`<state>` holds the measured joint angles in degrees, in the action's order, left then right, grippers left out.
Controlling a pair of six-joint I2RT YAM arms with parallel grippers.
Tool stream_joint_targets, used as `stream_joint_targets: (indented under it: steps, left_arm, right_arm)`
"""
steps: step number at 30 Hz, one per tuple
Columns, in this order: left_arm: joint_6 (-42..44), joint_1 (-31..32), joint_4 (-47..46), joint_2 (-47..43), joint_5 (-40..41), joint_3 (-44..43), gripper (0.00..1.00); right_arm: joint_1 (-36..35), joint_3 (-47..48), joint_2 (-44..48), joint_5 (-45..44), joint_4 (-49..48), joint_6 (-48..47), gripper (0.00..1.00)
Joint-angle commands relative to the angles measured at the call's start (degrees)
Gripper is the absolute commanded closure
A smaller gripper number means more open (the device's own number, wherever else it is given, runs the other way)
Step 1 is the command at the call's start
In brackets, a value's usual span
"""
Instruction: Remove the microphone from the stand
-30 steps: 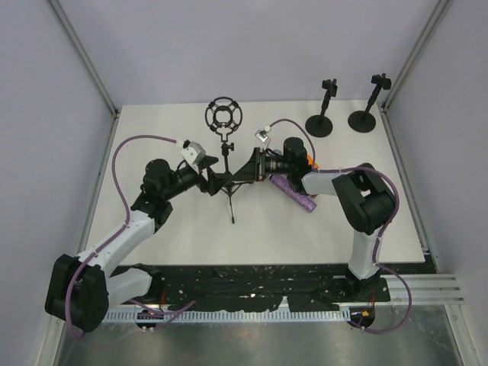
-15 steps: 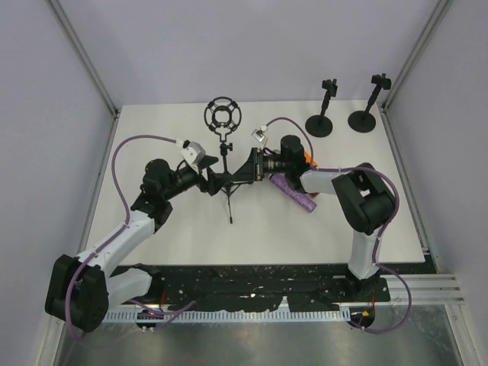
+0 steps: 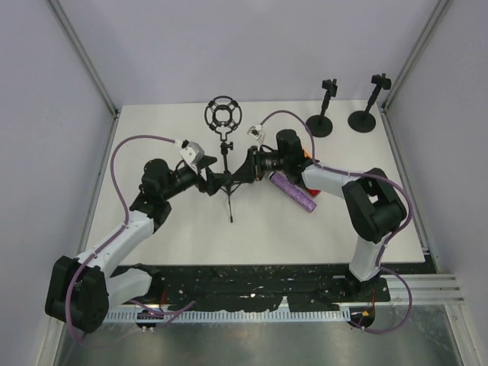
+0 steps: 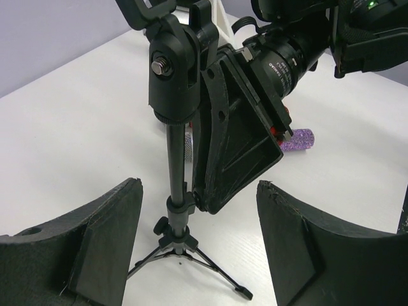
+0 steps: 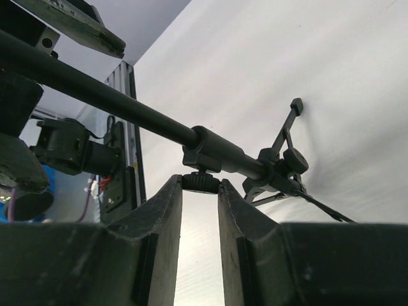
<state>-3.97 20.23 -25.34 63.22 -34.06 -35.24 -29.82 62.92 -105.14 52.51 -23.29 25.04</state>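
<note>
The mic looks already off, lying right of the stand; the left pincer is wide apart round the stand, the right pincer is nearly together at its knob, grip unclear, but both likely stay at the stand next.

The stand stood mid-table, with the left gripper just left of its pole and the right gripper just right. The microphone lay on the table right of the stand, beneath the right arm. Two other stands stood side by side at the far right corner.
</note>
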Motion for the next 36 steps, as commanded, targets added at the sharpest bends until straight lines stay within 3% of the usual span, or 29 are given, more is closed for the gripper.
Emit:
stream_joint_targets:
  steps: [1, 20, 24, 29, 32, 36]
  left_arm:
    - [0.89, -0.45, -0.67, -1.52, -1.00, -1.76, 0.24]
    - [0.19, -1.07, -1.46, -1.96, -1.27, -1.41, 0.25]
    - [0.19, -1.16, -1.55, -2.40, -1.53, -1.14, 0.24]
    - [0.10, -1.33, -1.73, -2.66, -1.53, -0.88, 0.24]
    - [0.10, -1.51, -2.08, -2.93, -1.62, -0.53, 0.24]
    - [0.01, -1.68, -2.61, -3.02, -1.79, -0.26, 0.24]
  right_arm:
    - [0.38, 1.16, 2.48, -8.74, 8.69, -12.02, 0.91]
    - [-6.29, -4.29, 10.04, -28.25, 10.02, -30.92, 0.82]
    - [-6.48, -4.47, 10.66, -27.99, 10.10, -31.45, 0.69]
    - [-6.39, -3.94, 12.76, -24.49, 12.12, -30.93, 0.37]
    - [-5.07, -3.24, 14.26, -18.61, 13.44, -28.91, 0.30]
    - [-2.88, -3.15, 15.84, -12.28, 12.31, -22.86, 0.27]
